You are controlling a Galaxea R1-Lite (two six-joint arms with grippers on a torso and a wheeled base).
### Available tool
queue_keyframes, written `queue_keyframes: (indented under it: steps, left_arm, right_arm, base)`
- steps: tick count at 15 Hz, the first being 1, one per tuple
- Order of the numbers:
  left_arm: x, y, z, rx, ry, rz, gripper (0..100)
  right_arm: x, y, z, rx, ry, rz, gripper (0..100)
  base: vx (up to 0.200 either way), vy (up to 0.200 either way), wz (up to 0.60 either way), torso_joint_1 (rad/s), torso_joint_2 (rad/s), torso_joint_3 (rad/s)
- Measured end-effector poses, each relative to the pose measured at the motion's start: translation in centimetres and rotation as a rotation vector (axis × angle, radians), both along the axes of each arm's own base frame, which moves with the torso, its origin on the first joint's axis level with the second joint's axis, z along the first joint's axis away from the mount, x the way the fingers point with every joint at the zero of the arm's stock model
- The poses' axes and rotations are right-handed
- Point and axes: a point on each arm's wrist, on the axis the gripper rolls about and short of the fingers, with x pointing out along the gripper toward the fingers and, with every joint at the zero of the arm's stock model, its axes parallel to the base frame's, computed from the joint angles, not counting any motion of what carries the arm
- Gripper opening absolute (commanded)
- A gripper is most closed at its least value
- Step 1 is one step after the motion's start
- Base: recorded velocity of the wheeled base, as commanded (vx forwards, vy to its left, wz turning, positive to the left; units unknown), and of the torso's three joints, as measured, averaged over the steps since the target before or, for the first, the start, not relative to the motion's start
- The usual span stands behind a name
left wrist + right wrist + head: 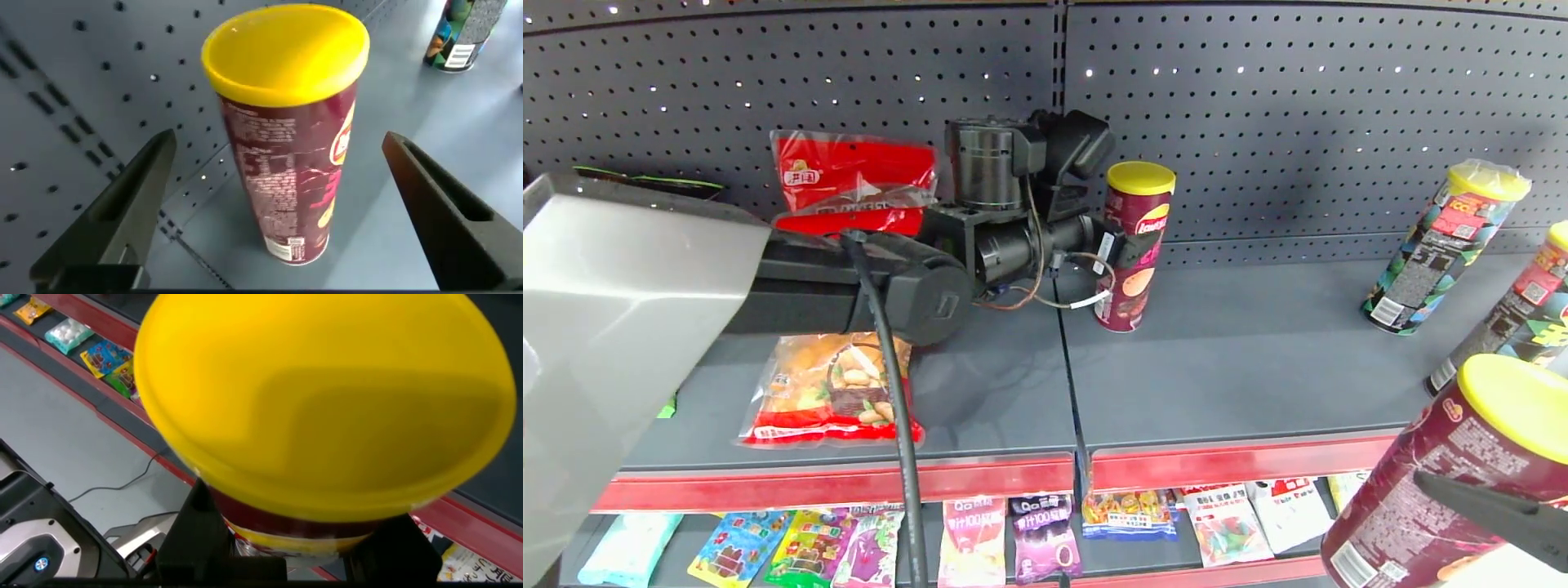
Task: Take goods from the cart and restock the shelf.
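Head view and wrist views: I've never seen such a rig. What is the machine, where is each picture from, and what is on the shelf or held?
This is a two-armed robot. The wide picture comes from a camera on its head; the other two from cameras on its wrists. On the grey metal shelf stand a maroon cardboard can with a yellow plastic lid and two dark patterned cans; a red plastic snack bag leans on the back panel, and a clear bag of peanuts lies flat. The left gripper is open, straddling the standing can without touching it. The right gripper clamps a second maroon yellow-lidded can.
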Motion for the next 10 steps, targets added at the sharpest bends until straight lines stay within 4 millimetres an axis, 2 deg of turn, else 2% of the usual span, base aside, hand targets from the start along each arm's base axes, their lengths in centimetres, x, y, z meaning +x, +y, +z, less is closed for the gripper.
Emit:
queue_keyframes:
  steps: [10]
  left_arm:
    - [1.6, -1.4, -1.0, -0.002, -0.001, 0.011, 100]
  right_arm:
    - [0.0, 0.0, 0.1, 0.003, -0.003, 0.0, 0]
  base:
    - [0.0, 0.0, 0.0, 0.0, 0.0, 0.0]
